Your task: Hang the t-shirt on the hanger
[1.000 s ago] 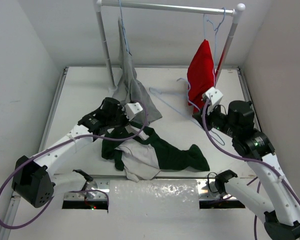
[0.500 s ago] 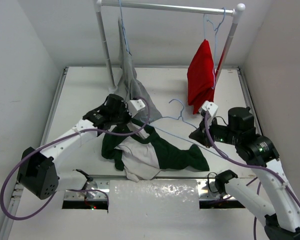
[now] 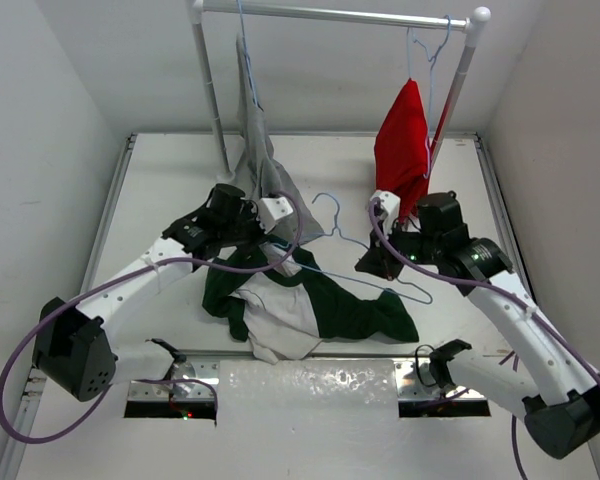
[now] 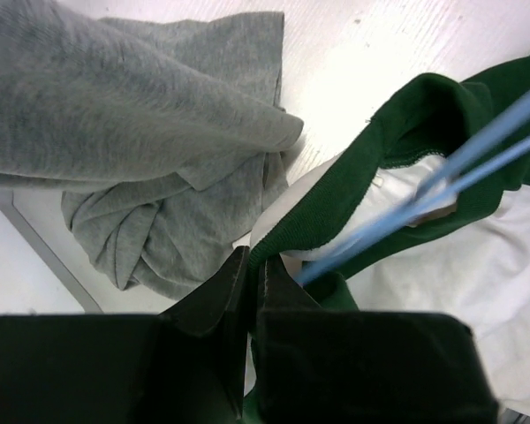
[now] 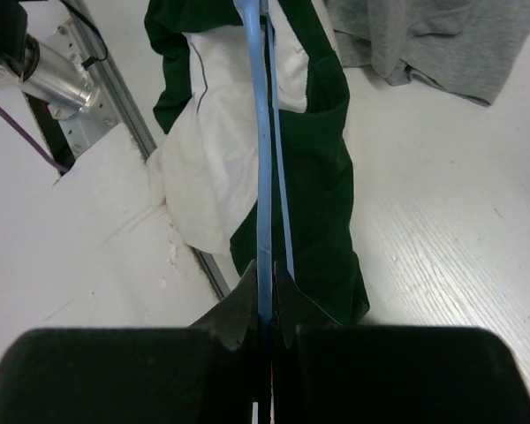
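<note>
The t-shirt (image 3: 352, 312) lies crumpled on the table, dark green with a white front panel. My left gripper (image 3: 271, 243) is shut on its green collar (image 4: 353, 177) and holds the neck opening lifted. My right gripper (image 3: 366, 268) is shut on the pale-blue wire hanger (image 3: 334, 226) near its right end. The hanger lies over the shirt and its left end reaches into the neck opening by the left fingers. In the left wrist view the hanger (image 4: 442, 181) crosses the collar just past my left gripper (image 4: 252, 265). In the right wrist view it (image 5: 263, 132) runs from my right gripper (image 5: 267, 287) over the shirt (image 5: 327, 177).
A grey garment (image 3: 256, 175) hangs from the rail (image 3: 330, 14) and pools on the table just behind the left gripper. A red garment (image 3: 400, 150) hangs on another hanger at the right post. A metal strip (image 3: 310, 385) runs along the near edge. Walls stand on both sides.
My right gripper has carried the hanger left and nearer, from beside the red garment to over the shirt, its left end now at the collar. The left gripper has barely moved.
</note>
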`<state>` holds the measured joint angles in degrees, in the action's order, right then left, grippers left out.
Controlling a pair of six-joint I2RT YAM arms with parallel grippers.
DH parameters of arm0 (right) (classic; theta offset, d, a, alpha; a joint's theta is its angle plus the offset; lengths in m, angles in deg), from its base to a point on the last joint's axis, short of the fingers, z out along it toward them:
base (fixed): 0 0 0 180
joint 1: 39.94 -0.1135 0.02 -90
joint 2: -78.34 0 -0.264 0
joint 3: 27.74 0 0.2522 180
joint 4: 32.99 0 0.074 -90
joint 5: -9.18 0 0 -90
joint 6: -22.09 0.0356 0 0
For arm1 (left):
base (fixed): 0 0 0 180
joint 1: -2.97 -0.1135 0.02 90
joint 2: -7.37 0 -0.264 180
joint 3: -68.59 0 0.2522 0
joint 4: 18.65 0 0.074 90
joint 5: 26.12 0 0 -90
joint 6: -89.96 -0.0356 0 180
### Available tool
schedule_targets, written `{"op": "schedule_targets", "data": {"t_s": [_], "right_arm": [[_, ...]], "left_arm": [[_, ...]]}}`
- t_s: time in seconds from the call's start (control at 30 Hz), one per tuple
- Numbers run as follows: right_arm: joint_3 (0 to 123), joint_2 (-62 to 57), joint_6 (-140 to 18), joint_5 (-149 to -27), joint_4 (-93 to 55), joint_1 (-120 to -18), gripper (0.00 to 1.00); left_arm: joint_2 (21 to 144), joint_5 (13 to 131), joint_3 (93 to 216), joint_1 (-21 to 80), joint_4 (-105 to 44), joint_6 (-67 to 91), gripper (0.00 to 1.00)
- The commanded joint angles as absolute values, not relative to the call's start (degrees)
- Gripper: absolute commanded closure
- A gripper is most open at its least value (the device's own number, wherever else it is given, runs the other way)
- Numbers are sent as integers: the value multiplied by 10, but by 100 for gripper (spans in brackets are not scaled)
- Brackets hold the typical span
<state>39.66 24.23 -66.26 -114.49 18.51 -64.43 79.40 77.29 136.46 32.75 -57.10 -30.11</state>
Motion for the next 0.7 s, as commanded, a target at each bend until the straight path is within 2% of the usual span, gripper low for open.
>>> {"op": "schedule_targets", "data": {"t_s": [0.0, 0.2, 0.33, 0.47, 0.67], "right_arm": [[408, 225, -662, -1146, 139, -677, 100], [408, 183, -701, -1105, 109, -729, 100], [368, 188, -753, -1118, 47, -740, 100], [285, 221, -828, -1153, -75, -740, 100], [248, 213, -872, -1188, -136, -740, 100]], "left_arm": [[766, 801, 1369, 320, -551, -317, 100], [764, 851, 1367, 320, -570, -345, 100], [755, 947, 1375, 320, -631, -402, 100], [755, 1028, 1418, 321, -701, -439, 100], [756, 1091, 1499, 335, -762, -460, 100]]}}
